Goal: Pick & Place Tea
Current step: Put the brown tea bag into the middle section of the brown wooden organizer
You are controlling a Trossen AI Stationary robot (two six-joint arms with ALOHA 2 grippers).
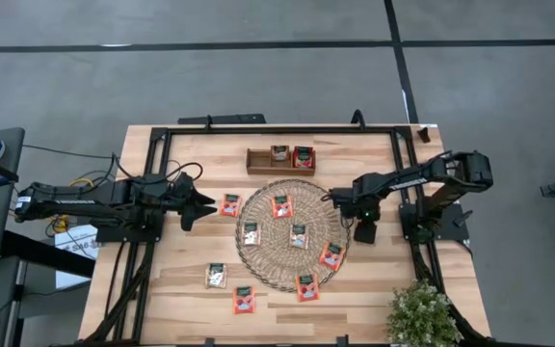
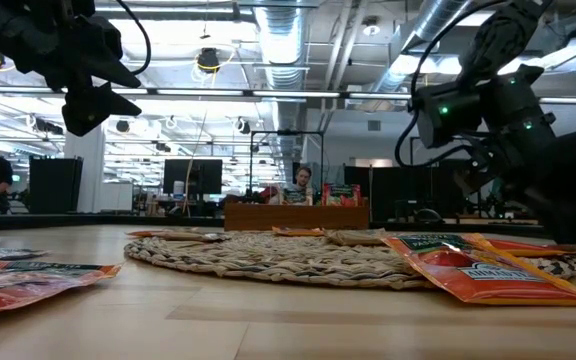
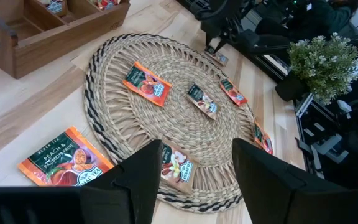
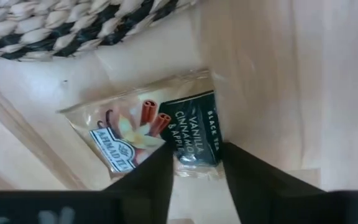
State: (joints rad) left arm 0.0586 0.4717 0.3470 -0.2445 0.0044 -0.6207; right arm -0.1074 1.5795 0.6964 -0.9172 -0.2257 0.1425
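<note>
While the left pincer (image 1: pixel 203 204) hangs apart, the right pincer (image 4: pixel 194 163) straddles a beige packet (image 4: pixel 151 134) on the bench (image 4: pixel 328 74), fingers apart.

Grey floor (image 1: pixel 258 87) crossed by dark lines; exposed ceiling ducts (image 2: pixel 283 40) above office monitors (image 2: pixel 193 178).

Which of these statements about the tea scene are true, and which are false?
1. The tray holds two packets. True.
2. The left hand holds a packet. False: it is open and empty, hovering beside the mat.
3. The right hand is over the tray. False: it is down at the mat's edge, at a vanilla packet lying off the mat.
4. A plant stands on the table. True.
</note>
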